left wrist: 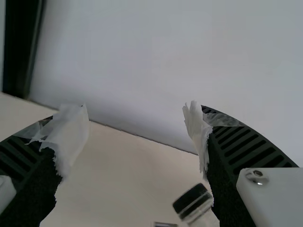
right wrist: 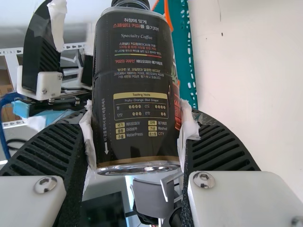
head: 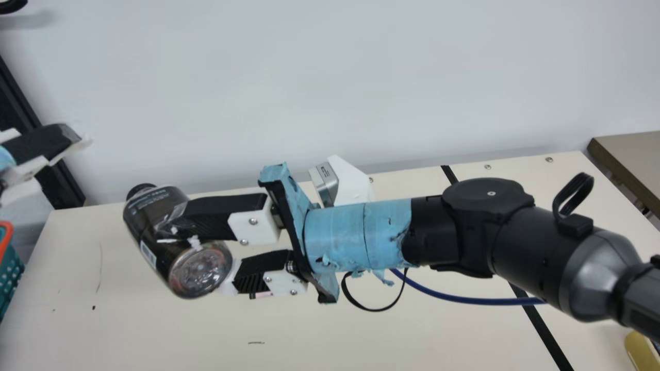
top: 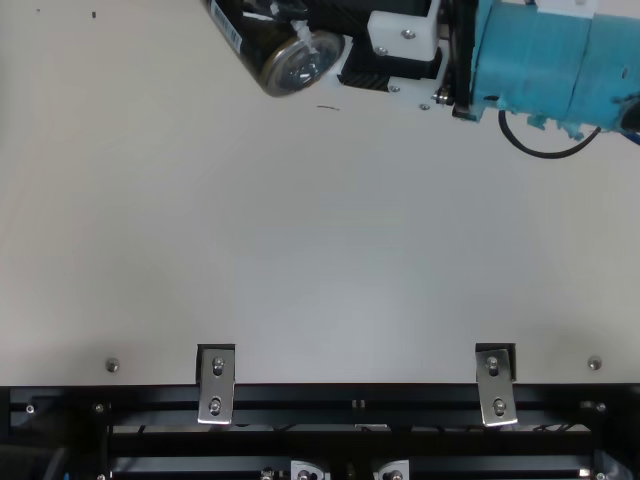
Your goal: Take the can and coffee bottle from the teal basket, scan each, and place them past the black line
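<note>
Cream-topped, the table (head: 180, 340) spreads below everything, with the black line (head: 545, 335) running from far to near across its right part. Over it the black right arm (head: 531, 247) reaches in from the right, wrapped in light blue near its wrist. At the left edge sits the teal basket (head: 11, 275), orange-rimmed. Farther off on that side hangs the left gripper (head: 49, 144), its fingers spread wide, holding nothing. The right gripper (head: 198, 257) is parted only by the width of the dark coffee bottle (head: 152, 216), gripping its sides; the bottle is tilted above the table's left part, cap toward the far left. Past the line, near right, a yellow thing (head: 639, 350) shows partly.
</note>
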You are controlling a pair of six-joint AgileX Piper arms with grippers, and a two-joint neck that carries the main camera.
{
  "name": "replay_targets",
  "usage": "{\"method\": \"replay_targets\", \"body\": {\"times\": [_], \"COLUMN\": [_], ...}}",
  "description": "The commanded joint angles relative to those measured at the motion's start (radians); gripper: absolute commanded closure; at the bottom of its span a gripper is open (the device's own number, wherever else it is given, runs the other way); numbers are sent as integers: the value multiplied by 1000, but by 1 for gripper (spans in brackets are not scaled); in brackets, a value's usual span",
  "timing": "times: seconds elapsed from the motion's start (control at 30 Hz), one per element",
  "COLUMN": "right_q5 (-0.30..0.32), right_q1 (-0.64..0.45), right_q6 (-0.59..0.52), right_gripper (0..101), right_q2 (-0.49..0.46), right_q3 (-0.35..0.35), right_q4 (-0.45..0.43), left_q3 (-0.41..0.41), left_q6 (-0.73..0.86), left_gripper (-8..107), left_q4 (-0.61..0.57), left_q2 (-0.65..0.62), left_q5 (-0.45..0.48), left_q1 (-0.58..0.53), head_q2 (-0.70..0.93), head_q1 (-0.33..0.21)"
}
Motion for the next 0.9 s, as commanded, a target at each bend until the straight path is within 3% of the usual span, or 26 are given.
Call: {"method": "replay_targets", "body": {"times": [0.0, 0.2, 0.37, 0.6, 0.87], "right_q5": [0, -13, -86, -310, -617], "right_q1": [0, -2, -3, 41, 165], "right_q6": [0, 12, 21, 72, 236], "right_gripper": [101, 101, 101, 101, 101], "right_q2": [0, -3, -22, -68, -119], "right_q3": [0, -4, -9, -5, 48], "right_q4": [0, -22, -73, -269, -494], "left_q3": [0, 7, 7, 7, 7], "left_q6": [0, 52, 52, 52, 52], "left_gripper": [9, 9, 9, 9, 9], "left_q4": [0, 112, 112, 112, 112], "left_q2": [0, -2, -2, -2, -2], "left_q5": [0, -173, -176, -176, -176], "left_q1": [0, -26, -26, -26, -26], "head_q2": [-14, -14, -14, -14, -14], "head_q1": [-32, -32, -32, -32, -32]}}
